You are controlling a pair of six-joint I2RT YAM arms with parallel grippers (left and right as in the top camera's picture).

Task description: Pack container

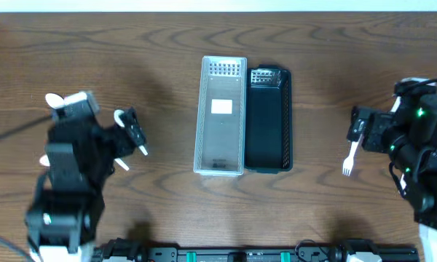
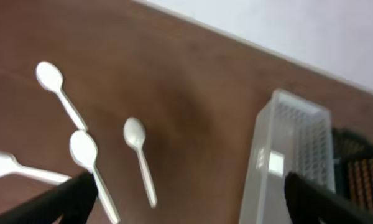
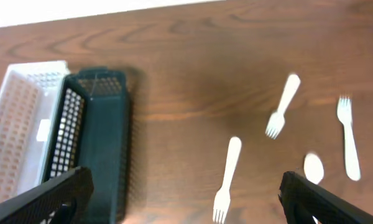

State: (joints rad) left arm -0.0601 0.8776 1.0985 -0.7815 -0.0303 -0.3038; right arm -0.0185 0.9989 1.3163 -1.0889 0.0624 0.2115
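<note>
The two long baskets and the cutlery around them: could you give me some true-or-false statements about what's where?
1. The clear plastic slotted basket and the dark plastic mesh basket stand side by side. True.
2. The dark basket holds forks. False: it looks empty; the white plastic forks lie on the brown wooden table.
3. White plastic spoons lie on the left arm's side. True.
4. The right claw grips a fork. False: it is open and holds nothing.
</note>
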